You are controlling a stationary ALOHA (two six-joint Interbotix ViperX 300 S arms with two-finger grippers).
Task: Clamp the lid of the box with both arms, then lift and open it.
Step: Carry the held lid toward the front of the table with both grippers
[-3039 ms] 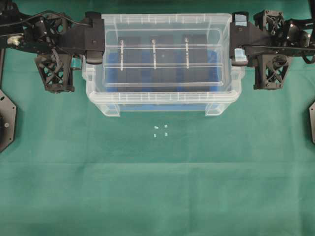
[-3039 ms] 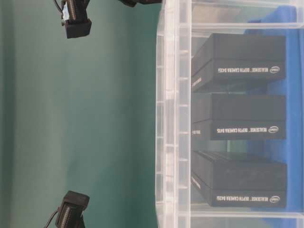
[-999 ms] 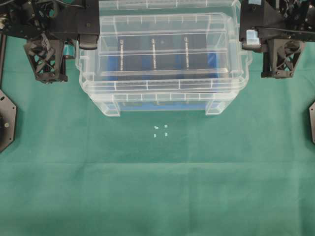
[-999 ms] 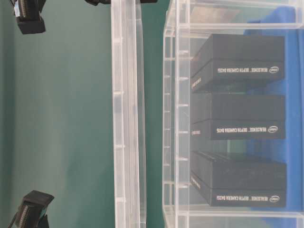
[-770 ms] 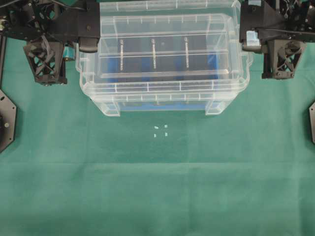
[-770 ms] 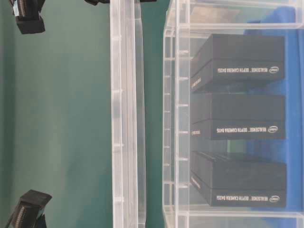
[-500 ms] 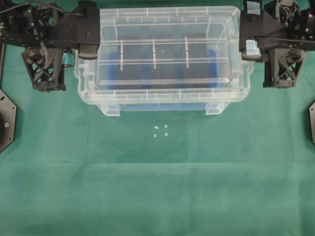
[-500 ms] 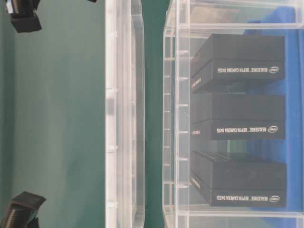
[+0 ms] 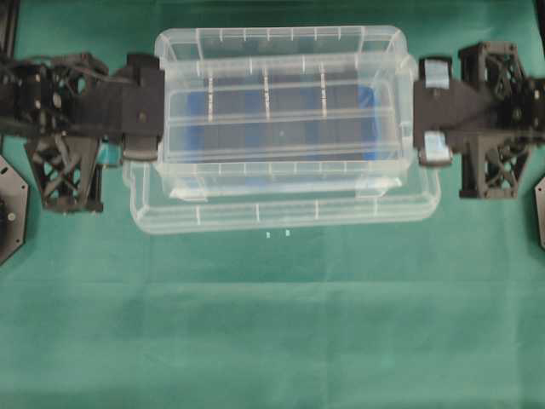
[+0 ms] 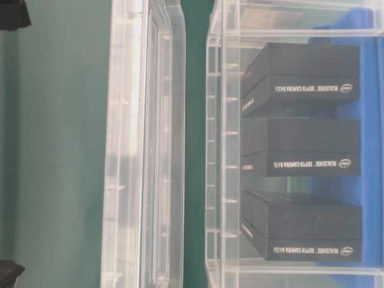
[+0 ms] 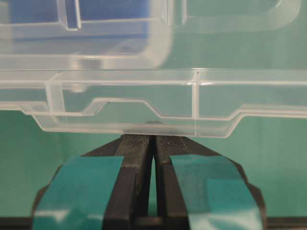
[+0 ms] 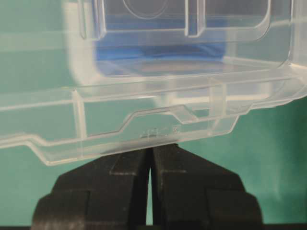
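Overhead view shows the left gripper (image 9: pixel 143 119) and right gripper (image 9: pixel 426 115) pinching the lid (image 9: pixel 281 209), lifted clear of the box (image 9: pixel 277 38); next I'd carry it aside, level.

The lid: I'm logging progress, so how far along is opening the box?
Done: both grippers, left and right, are shut on the lid, which is lifted clear of the box. In hand: carrying it while held aloft. Left: moving it fully aside, since it overlaps the box from overhead.
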